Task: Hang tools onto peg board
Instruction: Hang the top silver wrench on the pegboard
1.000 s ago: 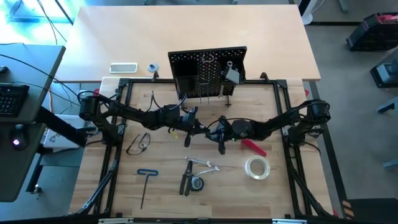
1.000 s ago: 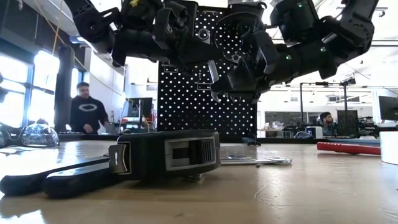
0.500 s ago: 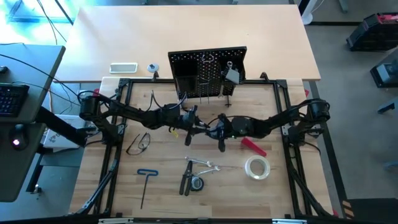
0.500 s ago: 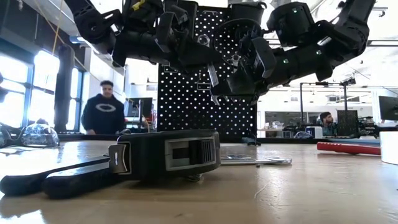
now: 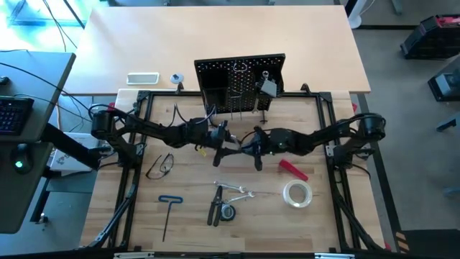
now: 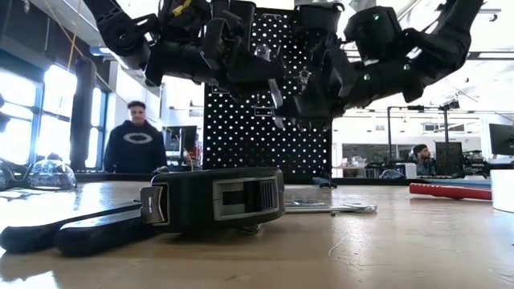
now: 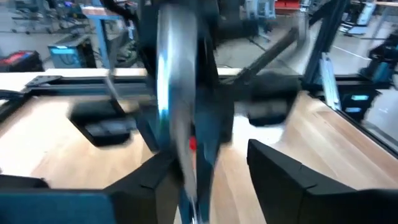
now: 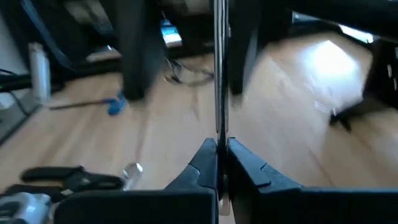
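Above the middle of the table my two grippers meet tip to tip, in front of the black peg board [image 5: 241, 83]. A silver wrench [image 8: 219, 74] is between them, and my right gripper [image 5: 246, 148] is shut on it. My left gripper [image 5: 230, 144] is open, with its fingers [image 7: 280, 177] on either side of the wrench [image 7: 174, 93]. The wrench runs close by one finger, and whether it touches I cannot tell. The other tools lie on the table nearer the front edge. My right gripper pinches the wrench's shaft [image 8: 219, 138] between its two fingers, on its flat faces. The fingers come about level from the table's right side. The wrench stands roughly upright above the fingers, seen edge-on, lifted well clear of the table [image 6: 277, 100].
Safety glasses [image 5: 159, 165], a blue T-handle hex key [image 5: 169, 210], pliers [image 5: 215, 208], a tape measure [image 5: 228, 213], two other wrenches, a red-handled tool [image 5: 292, 170] and a tape roll [image 5: 297, 193] lie on the table. A person [image 6: 132, 144] stands beyond it.
My left gripper has opened and let go of the wrench, staying where it was. My right gripper stays shut on the wrench and has shifted a little toward the table's far edge.
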